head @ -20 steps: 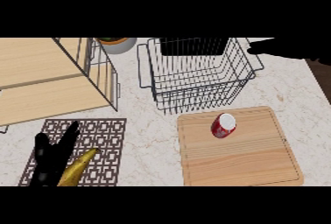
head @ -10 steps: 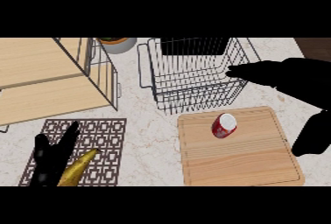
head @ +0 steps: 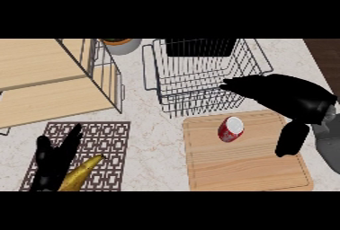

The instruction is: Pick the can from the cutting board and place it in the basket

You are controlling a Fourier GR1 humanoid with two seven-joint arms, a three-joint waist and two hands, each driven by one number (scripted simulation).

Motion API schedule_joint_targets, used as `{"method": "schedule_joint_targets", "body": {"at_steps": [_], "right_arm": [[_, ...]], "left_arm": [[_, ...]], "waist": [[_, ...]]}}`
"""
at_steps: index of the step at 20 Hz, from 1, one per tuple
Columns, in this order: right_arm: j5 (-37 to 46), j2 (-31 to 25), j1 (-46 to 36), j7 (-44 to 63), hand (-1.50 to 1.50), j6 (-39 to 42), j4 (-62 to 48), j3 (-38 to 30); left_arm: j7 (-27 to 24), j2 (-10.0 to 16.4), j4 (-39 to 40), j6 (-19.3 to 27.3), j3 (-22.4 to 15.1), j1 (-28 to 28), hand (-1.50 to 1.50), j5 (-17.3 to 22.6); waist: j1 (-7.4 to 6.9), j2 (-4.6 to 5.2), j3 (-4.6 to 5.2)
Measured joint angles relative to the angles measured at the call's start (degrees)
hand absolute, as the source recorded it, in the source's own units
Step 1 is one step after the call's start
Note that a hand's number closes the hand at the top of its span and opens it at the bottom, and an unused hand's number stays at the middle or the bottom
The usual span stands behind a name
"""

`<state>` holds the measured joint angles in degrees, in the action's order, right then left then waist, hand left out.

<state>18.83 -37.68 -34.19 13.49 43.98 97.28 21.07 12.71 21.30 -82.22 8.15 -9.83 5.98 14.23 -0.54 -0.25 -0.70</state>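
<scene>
A red can [head: 230, 129] with a white end stands upright on the wooden cutting board [head: 242, 161], near the board's far edge. Just behind the board stands a black wire basket [head: 199, 76]. My right hand [head: 289, 96] hovers over the board's right far corner, fingers stretched leftward over the basket's front rim and thumb hanging down to the right of the can. It is open and apart from the can. My left hand [head: 53, 155] rests open at the lower left, fingers up, over a patterned mat.
A yellow banana [head: 79, 174] lies on the patterned mat [head: 106, 139] beside my left hand. A wooden shelf unit with a wire frame [head: 53, 81] fills the far left. A bowl [head: 121, 44] sits behind it.
My right hand has come in from the right edge, moving left and down toward the can over the cutting board. The can, basket and left hand have not moved.
</scene>
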Motion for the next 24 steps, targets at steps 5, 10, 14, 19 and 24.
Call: {"method": "schedule_joint_targets", "body": {"at_steps": [5,10,14,19,24], "right_arm": [[5.9,1.6,3.2,-4.7,-1.5,-2.3,-2.1,0.9],[10.4,4.3,4.3,-6.9,-1.5,-3.9,-3.9,1.2],[14.5,5.5,5.5,-9.9,-1.5,-6.4,-5.5,1.4],[17.5,7.4,6.4,-12.1,-1.5,-8.3,-7.4,1.2],[20.8,9.2,7.5,-15.3,-1.5,-10.3,-9.8,1.1]], "left_arm": [[0.4,-0.9,0.2,-0.3,0.9,-0.1,0.0,-0.7],[1.4,-1.3,-0.5,-1.0,1.5,0.3,0.0,-1.4],[0.8,-2.4,0.1,-0.8,1.5,0.1,0.0,-3.0],[1.3,-2.3,-0.2,-2.0,2.7,0.4,0.0,-2.9],[1.7,-2.9,-0.5,-2.5,3.2,0.6,0.0,-3.8]], "waist": [[0.1,-0.08,-0.05],[0.16,-0.23,0.14],[0.26,-0.45,0.09],[0.22,-0.56,0.18],[0.24,-0.53,0.26]]}}
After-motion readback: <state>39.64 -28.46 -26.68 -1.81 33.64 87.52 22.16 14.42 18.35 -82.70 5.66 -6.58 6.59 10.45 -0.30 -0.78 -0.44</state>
